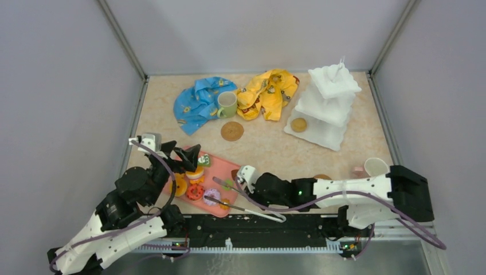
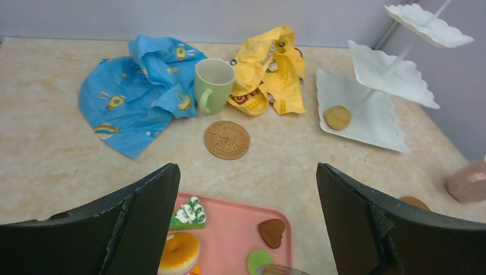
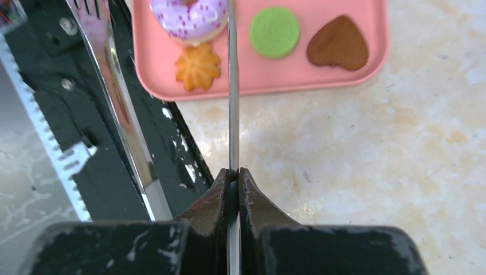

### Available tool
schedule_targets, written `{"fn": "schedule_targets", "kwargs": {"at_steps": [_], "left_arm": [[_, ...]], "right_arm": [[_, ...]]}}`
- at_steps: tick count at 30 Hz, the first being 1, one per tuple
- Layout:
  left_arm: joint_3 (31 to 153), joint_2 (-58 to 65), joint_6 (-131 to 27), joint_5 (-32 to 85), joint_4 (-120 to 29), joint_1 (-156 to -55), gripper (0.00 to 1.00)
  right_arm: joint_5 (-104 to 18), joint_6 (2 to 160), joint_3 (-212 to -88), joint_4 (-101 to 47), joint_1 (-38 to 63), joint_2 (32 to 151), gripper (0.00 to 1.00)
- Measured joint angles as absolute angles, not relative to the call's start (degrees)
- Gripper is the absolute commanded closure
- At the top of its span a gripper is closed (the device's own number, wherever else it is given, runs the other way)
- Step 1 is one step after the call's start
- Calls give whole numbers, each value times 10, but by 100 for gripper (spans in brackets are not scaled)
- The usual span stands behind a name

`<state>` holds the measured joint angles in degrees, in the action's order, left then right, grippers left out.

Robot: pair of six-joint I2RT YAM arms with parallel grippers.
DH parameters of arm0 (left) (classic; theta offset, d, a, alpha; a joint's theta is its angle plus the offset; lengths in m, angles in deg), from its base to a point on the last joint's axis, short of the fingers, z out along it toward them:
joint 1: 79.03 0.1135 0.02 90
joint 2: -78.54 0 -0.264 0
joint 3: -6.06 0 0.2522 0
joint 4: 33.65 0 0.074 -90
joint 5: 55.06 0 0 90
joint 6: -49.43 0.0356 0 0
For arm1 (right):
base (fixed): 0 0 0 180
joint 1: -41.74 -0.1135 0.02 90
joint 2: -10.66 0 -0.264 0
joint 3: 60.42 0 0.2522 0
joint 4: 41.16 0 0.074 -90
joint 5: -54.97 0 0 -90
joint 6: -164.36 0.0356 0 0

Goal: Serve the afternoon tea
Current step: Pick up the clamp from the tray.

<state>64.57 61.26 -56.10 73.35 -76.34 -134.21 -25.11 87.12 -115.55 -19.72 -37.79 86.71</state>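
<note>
The white three-tier stand point(image 1: 326, 103) is at the back right with one tan pastry point(image 1: 298, 124) on its bottom tier. The pale green mug point(image 1: 227, 104) stands by a brown coaster point(image 1: 232, 130). The pink mug point(image 1: 375, 167) is at the right, and the second coaster point(image 1: 322, 177) is half hidden by my right arm. Toy pastries lie on the pink tray point(image 1: 220, 166): an orange donut point(image 2: 179, 252), a heart cookie point(image 3: 338, 43) and a purple donut point(image 3: 189, 17). My left gripper point(image 1: 183, 154) is open and empty above the tray. My right gripper point(image 3: 235, 175) is shut on a thin metal utensil point(image 3: 232, 86) that reaches to the purple donut.
A blue cloth point(image 1: 198, 103) and a yellow cloth point(image 1: 269, 91) lie crumpled on either side of the green mug. The fork-like other arm of the tongs in my right gripper lies over the black base rail beside the tray. The pink mug is white inside.
</note>
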Motion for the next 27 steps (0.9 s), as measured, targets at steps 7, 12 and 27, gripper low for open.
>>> {"fn": "schedule_targets", "kwargs": {"at_steps": [7,12,27], "left_arm": [[679,543,-597,617,-803,-1342,9],[680,513,-617,535,-811,-1342,9],[681,462,-580,317,-792,-1341,14]], "right_arm": [[-219,904,-1154,-183,-375,772,100],[-196,937,-1154,-179,-368,736,100],[-162,949,-1154,-179,-367,676,100]]}}
